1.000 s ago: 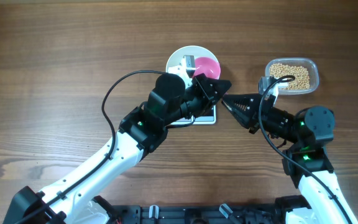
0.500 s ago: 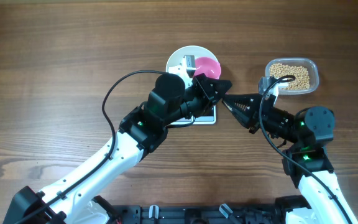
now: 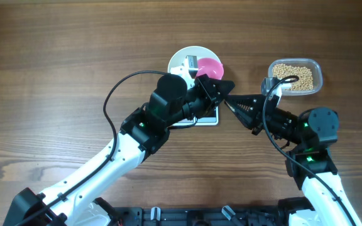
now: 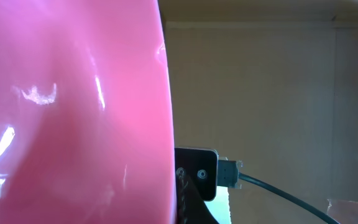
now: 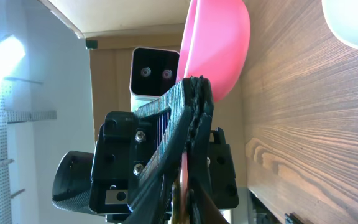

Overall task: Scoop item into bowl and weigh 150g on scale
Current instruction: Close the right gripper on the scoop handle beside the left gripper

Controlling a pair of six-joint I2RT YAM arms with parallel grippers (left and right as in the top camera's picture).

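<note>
The beige beans (image 3: 293,78) lie in a clear tub at the right. The white bowl (image 3: 180,60) stands on the white scale (image 3: 210,118), which the left arm mostly hides. A pink scoop (image 3: 210,68) hangs over the bowl's right side. My left gripper (image 3: 224,86) is shut on the scoop, whose pink wall (image 4: 73,112) fills the left wrist view beside one black finger (image 4: 189,190). My right gripper (image 3: 230,100) points left and meets the left one. Its jaws (image 5: 197,84) are shut on the scoop's thin pink handle, with the scoop's cup (image 5: 219,43) just past the tips.
The clear plastic tub (image 3: 318,71) sits at the right, behind the right arm. The left arm crosses the middle of the wooden table (image 3: 55,75) from the lower left. The bowl's white rim (image 5: 353,22) shows at the top right of the right wrist view.
</note>
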